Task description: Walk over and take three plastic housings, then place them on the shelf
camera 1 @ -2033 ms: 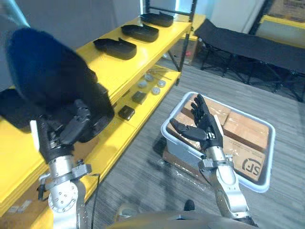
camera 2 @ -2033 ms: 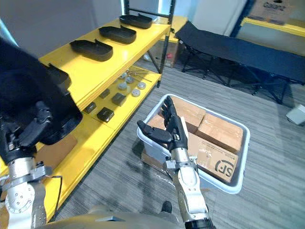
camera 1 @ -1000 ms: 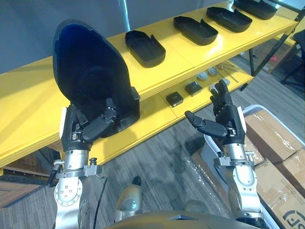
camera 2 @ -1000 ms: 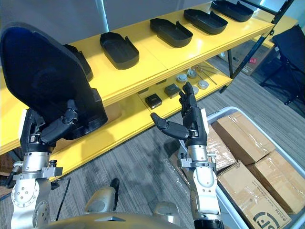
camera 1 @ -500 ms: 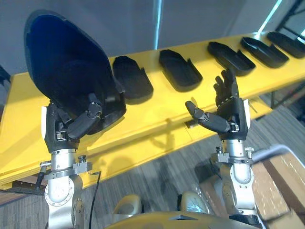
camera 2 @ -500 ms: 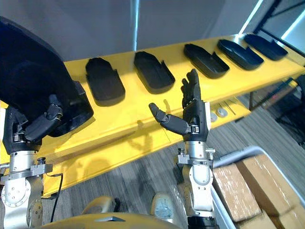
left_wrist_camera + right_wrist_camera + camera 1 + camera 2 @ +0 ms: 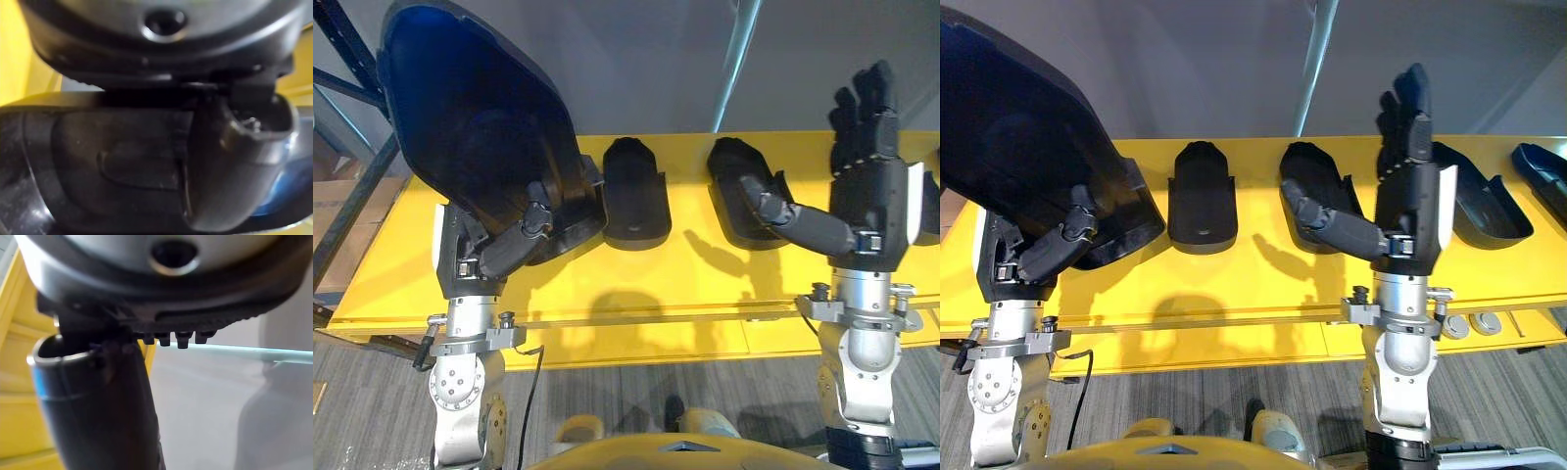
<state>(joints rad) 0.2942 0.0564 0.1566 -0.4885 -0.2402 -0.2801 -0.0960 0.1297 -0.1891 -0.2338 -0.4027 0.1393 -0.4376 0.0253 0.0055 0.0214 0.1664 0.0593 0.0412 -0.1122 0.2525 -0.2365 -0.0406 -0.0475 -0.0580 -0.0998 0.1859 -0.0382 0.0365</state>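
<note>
My left hand [image 7: 494, 253] is shut on a large black plastic housing [image 7: 475, 127], holding it upright above the left end of the yellow shelf [image 7: 685, 284]. In the left wrist view my thumb [image 7: 230, 166] curls over the housing's dark wall [image 7: 117, 161]. Several more black housings lie in a row on the shelf top, among them one [image 7: 636, 194] just right of the held one and another [image 7: 742, 204] beside it. My right hand [image 7: 867, 196] is raised over the shelf's right part, open, its fingers straight up and its thumb [image 7: 98, 401] out, holding nothing.
A grey wall rises behind the shelf, with a pale upright pole [image 7: 1317, 59] in front of it. A dark rack post [image 7: 352, 88] crosses at the far left. Small round metal parts [image 7: 1474, 323] lie on the lower shelf at the right. Grey carpet [image 7: 1214, 392] runs below.
The camera has swung round, so the shelf now runs straight across in front. The left hand still holds the housing. The right hand sits higher, still open.
</note>
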